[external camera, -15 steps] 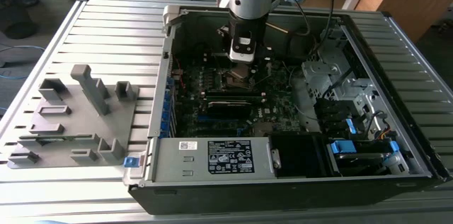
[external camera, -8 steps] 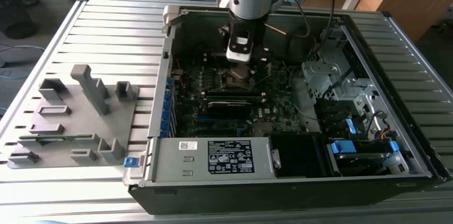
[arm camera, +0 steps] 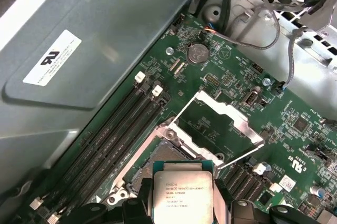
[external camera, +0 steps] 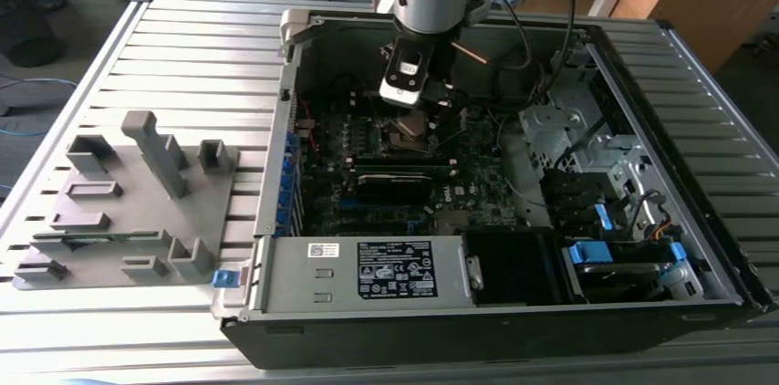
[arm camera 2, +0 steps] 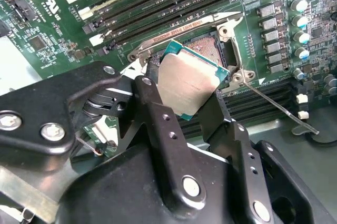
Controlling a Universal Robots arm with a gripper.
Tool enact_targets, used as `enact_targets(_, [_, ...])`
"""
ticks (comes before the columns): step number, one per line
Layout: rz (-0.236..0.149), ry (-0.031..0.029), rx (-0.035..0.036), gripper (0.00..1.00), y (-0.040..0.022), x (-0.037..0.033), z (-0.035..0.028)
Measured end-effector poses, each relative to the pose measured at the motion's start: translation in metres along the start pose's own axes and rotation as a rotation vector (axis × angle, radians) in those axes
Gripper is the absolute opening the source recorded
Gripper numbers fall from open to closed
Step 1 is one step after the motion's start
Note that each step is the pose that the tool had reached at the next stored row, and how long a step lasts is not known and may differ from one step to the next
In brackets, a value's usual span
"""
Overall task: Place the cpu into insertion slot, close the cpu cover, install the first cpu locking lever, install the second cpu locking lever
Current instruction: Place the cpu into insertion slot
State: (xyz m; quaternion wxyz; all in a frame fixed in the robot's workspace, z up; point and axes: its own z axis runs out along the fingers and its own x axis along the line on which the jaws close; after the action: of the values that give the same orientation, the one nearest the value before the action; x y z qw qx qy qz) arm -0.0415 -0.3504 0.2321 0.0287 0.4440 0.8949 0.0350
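The end effector (arm camera 2: 184,86) pinches the chip (arm camera 2: 196,74) by two sides and holds it just over the open slot (arm camera 2: 209,50), with the cover (arm camera: 231,114) flipped up, so I think step one is in hand, and the chip must sit square and flat to drop in.

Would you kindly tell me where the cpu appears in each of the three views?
Exterior view: too small to tell; look under the gripper, over the socket.
Second wrist view: cpu tilted between the jaws, over the socket.
First wrist view: cpu between the jaws, beside the raised cover.
Shared landmark: the socket.
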Motion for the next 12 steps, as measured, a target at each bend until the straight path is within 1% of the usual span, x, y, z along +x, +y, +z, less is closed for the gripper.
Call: enact_targets(12, [0.003, -0.0002, -0.0001, 0.54, 0.0, 0.0, 0.0001])
